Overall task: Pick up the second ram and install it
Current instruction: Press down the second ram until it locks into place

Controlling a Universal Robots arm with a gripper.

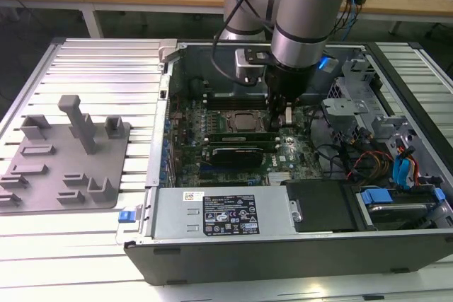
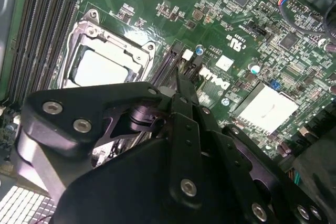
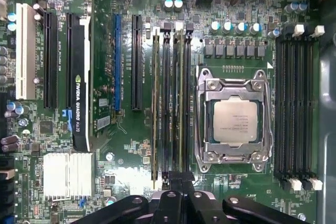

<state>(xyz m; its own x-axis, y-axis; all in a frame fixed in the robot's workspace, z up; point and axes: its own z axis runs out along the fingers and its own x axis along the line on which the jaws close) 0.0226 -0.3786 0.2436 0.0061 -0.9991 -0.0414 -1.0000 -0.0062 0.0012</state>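
The arm reaches down into the open computer case [image 1: 152, 175], and its gripper [image 1: 282, 114] sits low over the motherboard [image 1: 283, 152], just beside the CPU socket [image 1: 244, 122] on the exterior view's right. From that camera the fingertips are lost against the dark slots, and the arm's own body covers the board behind them.

In the first wrist view two thin grey-green boards stand on edge in the bank of slots next to the CPU socket [image 3: 234, 120]. The second ram [image 3: 181, 103] is the one nearer the socket, upright in its slot; the other memory board [image 3: 155, 103] stands two slots farther away. The near end of the second ram runs under the black gripper [image 3: 176, 181], so whether the latch there is closed cannot be made out. The fingertips look drawn close together over the end of the slot bank, but whether they are pinching the ram, only touching it or clear of it cannot be told.

In the second wrist view the gripper body [image 2: 178, 85] covers the slots almost wholly, leaving just the white latch tabs [image 2: 187, 54] at the far end showing.

The black graphics card [image 3: 79, 87] lies parallel to the memory boards, well apart. On the slatted tabletop [image 1: 106, 58], near its edge on the exterior view's left, rests a grey holder plate [image 1: 64, 167] with upright posts.
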